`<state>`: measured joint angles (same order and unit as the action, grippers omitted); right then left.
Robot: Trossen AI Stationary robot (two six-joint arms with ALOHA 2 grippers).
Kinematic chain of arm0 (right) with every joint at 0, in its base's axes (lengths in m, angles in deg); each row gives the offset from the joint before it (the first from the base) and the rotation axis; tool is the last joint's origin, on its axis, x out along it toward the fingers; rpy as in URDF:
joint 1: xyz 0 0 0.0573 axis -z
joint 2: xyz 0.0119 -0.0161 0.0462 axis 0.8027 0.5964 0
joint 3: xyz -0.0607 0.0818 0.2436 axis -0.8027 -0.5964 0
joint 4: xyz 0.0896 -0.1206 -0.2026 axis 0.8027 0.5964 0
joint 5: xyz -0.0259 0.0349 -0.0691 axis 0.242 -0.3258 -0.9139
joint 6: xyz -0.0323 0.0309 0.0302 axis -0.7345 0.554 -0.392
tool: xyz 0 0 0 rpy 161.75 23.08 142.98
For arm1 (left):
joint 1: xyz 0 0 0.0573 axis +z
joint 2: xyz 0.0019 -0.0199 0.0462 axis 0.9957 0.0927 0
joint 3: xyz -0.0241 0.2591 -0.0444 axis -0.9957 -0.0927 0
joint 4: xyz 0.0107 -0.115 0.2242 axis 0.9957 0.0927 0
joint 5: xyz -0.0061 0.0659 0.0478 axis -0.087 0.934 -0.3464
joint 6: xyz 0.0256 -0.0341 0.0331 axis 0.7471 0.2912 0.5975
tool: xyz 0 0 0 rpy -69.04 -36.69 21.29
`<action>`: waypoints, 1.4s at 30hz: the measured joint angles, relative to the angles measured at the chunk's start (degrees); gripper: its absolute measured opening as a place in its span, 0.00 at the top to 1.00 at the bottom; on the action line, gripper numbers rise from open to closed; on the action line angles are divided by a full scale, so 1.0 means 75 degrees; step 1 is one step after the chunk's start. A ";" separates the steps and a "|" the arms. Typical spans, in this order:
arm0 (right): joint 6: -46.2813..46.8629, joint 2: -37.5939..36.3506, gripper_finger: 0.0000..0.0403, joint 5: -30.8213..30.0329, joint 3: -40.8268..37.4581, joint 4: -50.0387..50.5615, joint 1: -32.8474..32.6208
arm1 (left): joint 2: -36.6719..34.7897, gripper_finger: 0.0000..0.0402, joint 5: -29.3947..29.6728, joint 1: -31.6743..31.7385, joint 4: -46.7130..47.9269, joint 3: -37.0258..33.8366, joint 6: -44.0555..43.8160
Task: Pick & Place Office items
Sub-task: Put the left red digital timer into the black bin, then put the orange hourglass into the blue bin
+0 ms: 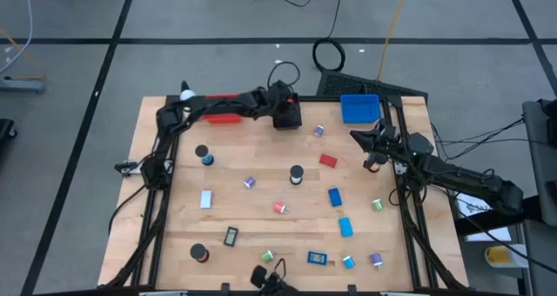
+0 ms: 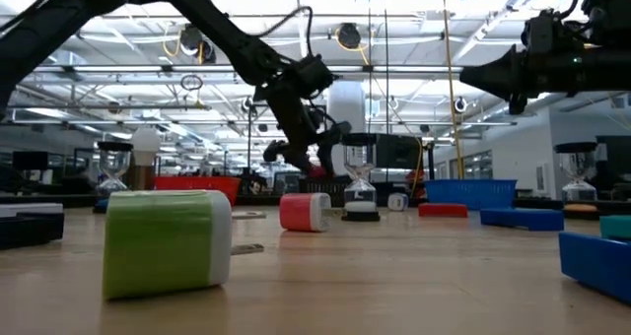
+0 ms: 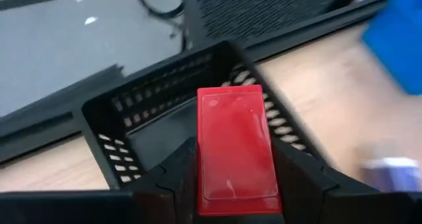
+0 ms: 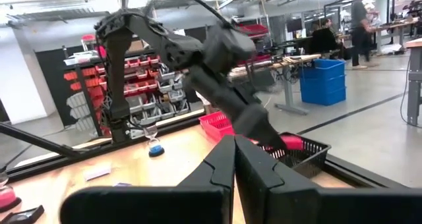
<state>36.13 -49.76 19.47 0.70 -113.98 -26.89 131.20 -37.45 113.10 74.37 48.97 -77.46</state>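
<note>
Item 1: left tool (image 3: 237, 184), clamped on red block (image 3: 236, 145), hangs over black bin (image 1: 287, 116) at the tabletop's (image 1: 261, 157) far edge; I judge it poised to drop.
Item 2: right tool (image 4: 234, 159), fingers together, empty, waits near blue bin (image 1: 359, 108).

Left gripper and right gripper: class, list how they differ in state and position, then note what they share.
The left gripper clamps a flat red rectangular block in its jaws; the right gripper has jaws shut on nothing. The left gripper hangs over the black slotted plastic bin; the right gripper hangs near the blue plastic bin. Both are dark and raised off the wooden table.
</note>
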 joint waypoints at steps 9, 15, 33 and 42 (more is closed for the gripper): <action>0.0000 0.0029 0.99 0.0003 0.0000 -0.0096 0.0000 | 0.0039 0.59 0.0161 0.0030 0.0075 0.0033 -0.0233; 0.0052 0.0029 0.99 0.0006 0.0000 -0.0103 0.0000 | 0.0036 0.53 0.0068 0.0063 0.0326 0.0033 -0.0379; 0.0044 0.0029 0.99 0.0014 0.0000 -0.0103 0.0000 | -0.0455 0.40 0.0073 0.0071 0.0789 0.0024 0.0680; 0.0208 0.0029 0.99 0.0015 0.0000 -0.0092 0.0000 | -0.1868 0.61 0.1568 -0.0472 0.1345 -0.0973 0.2421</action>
<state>37.69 -49.55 19.58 0.70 -114.67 -26.89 117.19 -25.69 109.55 84.46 41.67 -59.30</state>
